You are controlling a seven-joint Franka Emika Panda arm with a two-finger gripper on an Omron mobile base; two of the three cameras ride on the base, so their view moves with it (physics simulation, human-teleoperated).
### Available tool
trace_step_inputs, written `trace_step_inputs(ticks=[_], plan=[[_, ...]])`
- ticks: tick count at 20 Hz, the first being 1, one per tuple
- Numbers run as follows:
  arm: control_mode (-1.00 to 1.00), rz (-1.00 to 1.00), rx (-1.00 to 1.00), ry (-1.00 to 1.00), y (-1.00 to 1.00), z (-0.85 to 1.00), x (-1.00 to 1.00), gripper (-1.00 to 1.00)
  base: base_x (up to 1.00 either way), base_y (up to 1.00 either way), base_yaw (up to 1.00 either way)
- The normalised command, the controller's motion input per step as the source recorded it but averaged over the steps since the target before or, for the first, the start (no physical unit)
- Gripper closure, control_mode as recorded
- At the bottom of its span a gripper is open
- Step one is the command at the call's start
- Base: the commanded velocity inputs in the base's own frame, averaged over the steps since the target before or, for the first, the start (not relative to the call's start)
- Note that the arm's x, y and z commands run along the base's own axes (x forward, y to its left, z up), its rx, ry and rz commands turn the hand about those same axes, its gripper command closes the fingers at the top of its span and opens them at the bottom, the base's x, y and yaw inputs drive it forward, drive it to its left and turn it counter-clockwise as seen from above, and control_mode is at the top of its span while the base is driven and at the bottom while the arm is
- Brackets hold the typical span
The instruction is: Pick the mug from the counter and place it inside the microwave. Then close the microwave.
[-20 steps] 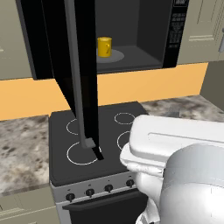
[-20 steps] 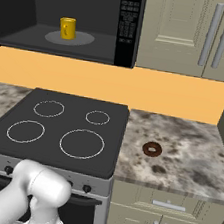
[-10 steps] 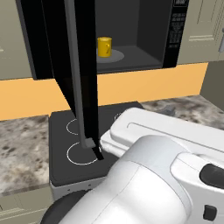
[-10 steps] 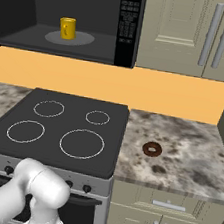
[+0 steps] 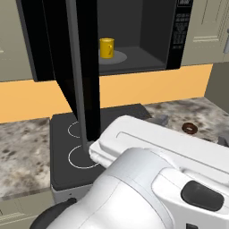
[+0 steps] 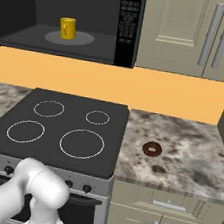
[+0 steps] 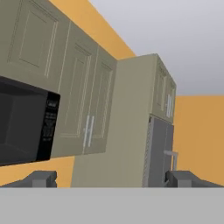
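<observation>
The yellow mug stands upright on the grey turntable inside the black microwave. The microwave's door hangs wide open, swung out over the stove with its bar handle facing me. My gripper is open, its two dark fingertips far apart with nothing between them. It points up past the microwave's button panel toward the wall cabinets. The speckled counter lies on both sides of the stove.
A black stovetop with white rings sits under the microwave. A small dark brown ring lies on the counter to its right. Beige upper cabinets flank the microwave. A tall cabinet with a grey panel stands further right.
My white arm has swung up and leftward in the left base view and now covers much more of the stove. Mug, door and gripper opening are unchanged.
</observation>
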Motion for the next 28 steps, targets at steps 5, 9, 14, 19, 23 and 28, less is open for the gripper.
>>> trace_step_inputs(ticks=[5,9,14,19,23,28], plan=[[-1.00,0.00,0.00,0.00,0.42,-0.22,0.00,-1.00,0.00,0.00,0.00],[-1.00,0.00,0.00,0.00,0.51,-0.11,0.04,-1.00,0.00,0.00,0.00],[-1.00,0.00,0.00,0.00,0.48,-0.09,0.26,-1.00,0.00,0.00,0.00],[-1.00,0.00,0.00,0.00,0.48,-0.18,0.39,-1.00,0.00,0.00,0.00],[-1.00,-0.01,0.00,0.00,0.51,-0.15,0.42,-1.00,0.00,0.00,0.00],[-1.00,-0.05,-0.01,0.00,0.47,-0.02,0.53,-1.00,0.00,0.00,0.00]])
